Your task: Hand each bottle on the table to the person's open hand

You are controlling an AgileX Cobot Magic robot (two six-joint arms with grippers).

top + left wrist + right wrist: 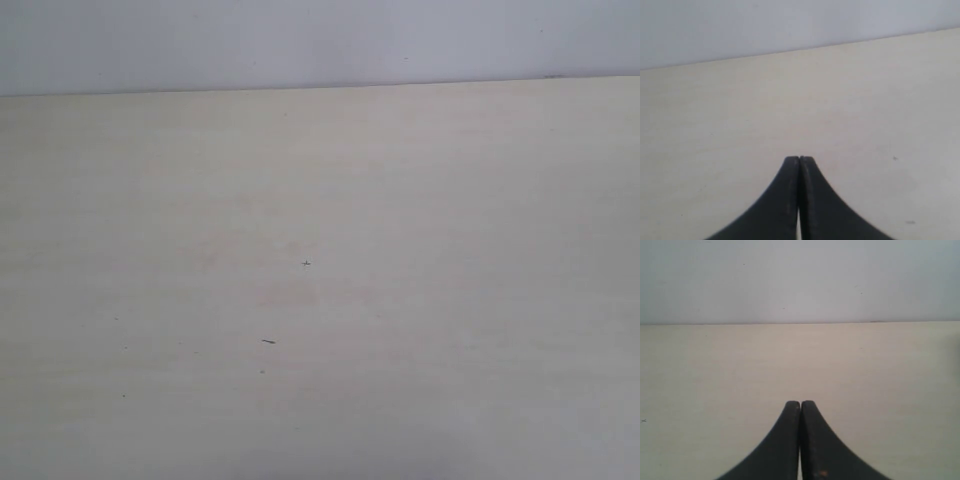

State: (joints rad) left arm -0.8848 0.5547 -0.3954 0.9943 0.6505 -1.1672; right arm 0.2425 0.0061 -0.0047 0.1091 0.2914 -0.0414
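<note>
Left end effector [799, 159]: black curved fingers pressed together tip to tip, gripping nothing. The wide pale beige wood-grain counter [865, 100] lies beneath and ahead of it.

Right end effector [800, 403]: same condition, fingers pressed together, nothing gripped.

Ahead of both, the counter ends at a pale grey wall [800, 280]. The finger bases are cut off at the frame edge. A small orange mark [822, 473] on one right finger is too blurred to identify.

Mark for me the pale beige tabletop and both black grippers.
pale beige tabletop [420, 250], exterior view, bare middle of its surface.
left black gripper [799, 159], left wrist view, between its shut fingertips.
right black gripper [800, 403], right wrist view, between its shut fingertips.
</note>
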